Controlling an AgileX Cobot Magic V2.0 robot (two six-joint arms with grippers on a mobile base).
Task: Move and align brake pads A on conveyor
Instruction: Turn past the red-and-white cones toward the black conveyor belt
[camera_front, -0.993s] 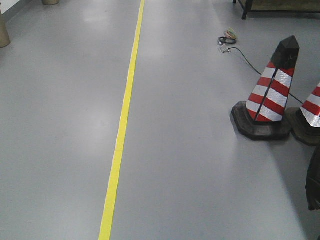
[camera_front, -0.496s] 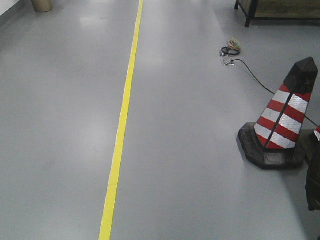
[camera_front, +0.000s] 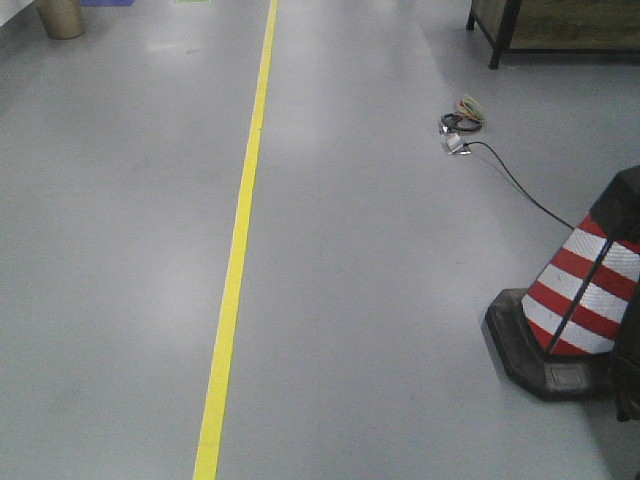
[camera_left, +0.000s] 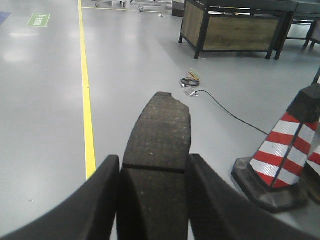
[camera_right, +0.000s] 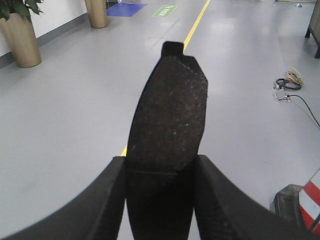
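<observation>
No words or numbers can be read here. A green floor sign lies far off to the left in the left wrist view, with white marks too blurry to read. The same kind of green floor sign shows far away in the right wrist view, next to a blue floor patch, and its writing is too small to read.

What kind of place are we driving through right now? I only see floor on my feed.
Probably a factory or workshop floor: smooth grey floor with a painted yellow lane line, a red-and-white traffic cone, a loose cable and heavy workbenches. Each claw holds a brake pad; no conveyor is in view.
</observation>
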